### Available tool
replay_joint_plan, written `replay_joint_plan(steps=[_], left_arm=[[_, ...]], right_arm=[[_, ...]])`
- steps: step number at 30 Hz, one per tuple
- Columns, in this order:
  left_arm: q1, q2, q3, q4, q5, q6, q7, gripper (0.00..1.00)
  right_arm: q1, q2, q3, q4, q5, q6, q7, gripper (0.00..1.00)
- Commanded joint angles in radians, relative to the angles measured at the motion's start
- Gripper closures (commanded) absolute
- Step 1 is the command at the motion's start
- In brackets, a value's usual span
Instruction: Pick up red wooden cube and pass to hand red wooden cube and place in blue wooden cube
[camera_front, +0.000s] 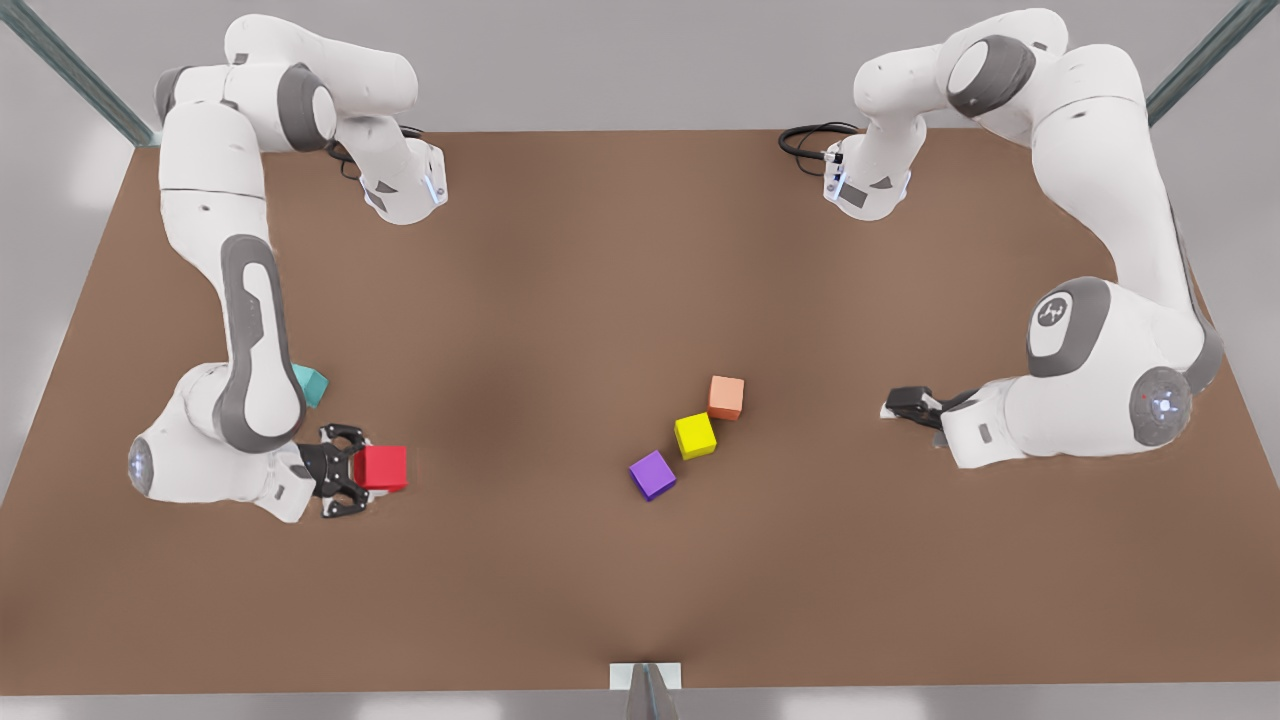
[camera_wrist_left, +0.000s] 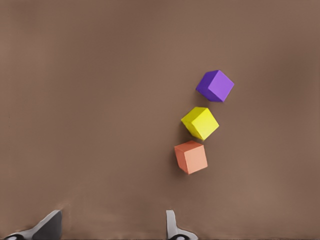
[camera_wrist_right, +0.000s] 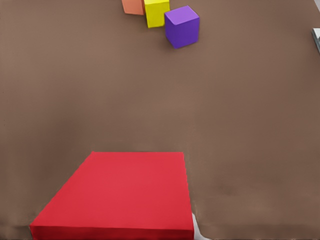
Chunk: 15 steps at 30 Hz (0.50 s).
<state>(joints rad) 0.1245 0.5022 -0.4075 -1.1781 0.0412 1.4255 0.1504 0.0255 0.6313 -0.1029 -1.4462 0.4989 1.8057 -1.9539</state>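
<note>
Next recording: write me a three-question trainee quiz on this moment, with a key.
1. True or false: the right gripper is shut on the red wooden cube.
2. Which cube lies between the purple cube and the orange cube? A) yellow cube B) white cube C) red wooden cube
3. Fill in: the left gripper, waiting at the front view's right, has its fingers ____.
Key: 1 true; 2 A; 3 open.
</note>
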Motion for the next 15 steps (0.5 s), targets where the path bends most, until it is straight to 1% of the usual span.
replay_joint_plan(steps=[1, 2, 3, 4, 5, 6, 7, 8, 9, 10, 11, 12, 15], left_arm=[[-0.167, -0.294, 0.254, -0.338, 0.062, 0.125, -0.197, 0.0], [-0.167, -0.304, 0.265, -0.325, -0.007, 0.106, -0.262, 0.0], [-0.166, -0.275, 0.262, -0.267, -0.006, 0.036, -0.262, 0.0], [-0.17, -0.269, 0.26, -0.265, -0.006, 0.035, -0.265, 0.0], [-0.177, -0.269, 0.259, -0.262, -0.006, 0.036, -0.272, 0.0], [-0.169, -0.257, 0.26, -0.218, -0.023, 0.035, -0.27, 0.0], [-0.167, -0.255, 0.26, -0.123, -0.04, -0.016, -0.27, 0.0], [-0.167, -0.212, 0.262, -0.101, -0.018, -0.03, -0.267, 0.0], [-0.126, -0.146, 0.274, -0.09, -0.004, -0.034, -0.262, 0.0], [-0.121, -0.134, 0.274, -0.075, 0.02, -0.057, -0.264, 0.0], [-0.128, -0.134, 0.269, -0.077, 0.034, -0.065, -0.264, 0.0], [-0.126, -0.132, 0.269, -0.075, 0.029, -0.068, -0.267, 0.0], [-0.126, -0.132, 0.268, -0.075, 0.031, -0.071, -0.265, 0.0]], right_arm=[[0.001, -0.047, -0.038, -0.029, -0.362, -0.094, 0.466, 0.37], [0.002, -0.085, -0.04, -0.068, -0.39, -0.094, 0.507, 0.37], [0.001, -0.128, -0.041, -0.121, -0.427, -0.092, 0.537, 0.37], [-0.001, -0.174, -0.05, -0.18, -0.476, -0.066, 0.561, 0.37], [-0.001, -0.211, -0.057, -0.236, -0.507, -0.011, 0.573, 0.37], [-0.001, -0.255, -0.063, -0.33, -0.51, 0.078, 0.576, 0.37], [0.001, -0.283, -0.063, -0.378, -0.511, 0.101, 0.606, 0.37], [0.004, -0.306, -0.063, -0.425, -0.52, 0.147, 0.627, 0.37], [0.004, -0.32, -0.063, -0.454, -0.543, 0.19, 0.642, 0.37], [0.001, -0.338, -0.063, -0.508, -0.579, 0.265, 0.668, 0.37], [-0.002, -0.352, -0.066, -0.545, -0.588, 0.314, 0.67, 0.37], [-0.003, -0.352, -0.07, -0.548, -0.606, 0.323, 0.67, 0.37], [-0.019, -0.374, -0.073, -0.632, -0.681, 0.461, 0.67, 0.37]])
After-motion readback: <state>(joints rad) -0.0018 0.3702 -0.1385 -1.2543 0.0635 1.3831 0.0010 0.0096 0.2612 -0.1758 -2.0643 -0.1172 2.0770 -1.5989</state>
